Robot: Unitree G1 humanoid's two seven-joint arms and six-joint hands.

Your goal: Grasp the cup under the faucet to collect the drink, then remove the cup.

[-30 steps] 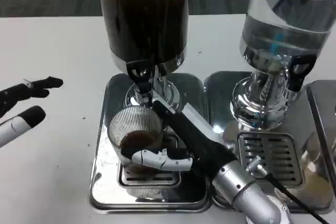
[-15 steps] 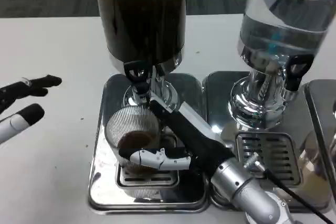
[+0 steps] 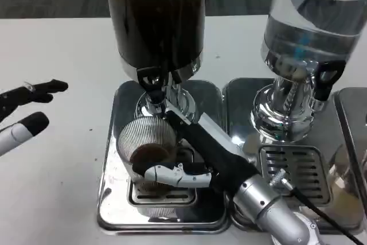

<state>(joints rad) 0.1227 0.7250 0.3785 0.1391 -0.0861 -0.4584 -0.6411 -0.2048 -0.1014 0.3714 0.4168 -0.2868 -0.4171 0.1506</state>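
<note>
A clear ribbed cup (image 3: 144, 142) with a little dark drink at its bottom stands on the drip tray (image 3: 114, 199) right under the black faucet (image 3: 152, 80) of the dark drink dispenser (image 3: 156, 18). My right hand (image 3: 195, 156) wraps around the cup, with one finger across its front and the others behind it. My left hand (image 3: 23, 113) hovers over the table at the far left, fingers apart and holding nothing.
A second dispenser (image 3: 312, 21) with clear liquid stands to the right on its own drip tray (image 3: 298, 167). A black cable (image 3: 312, 210) runs along my right forearm. White table (image 3: 57, 164) spreads to the left.
The picture shifts slightly between frames, so the camera has moved a little. My right hand stays around the cup and my left hand stays in place.
</note>
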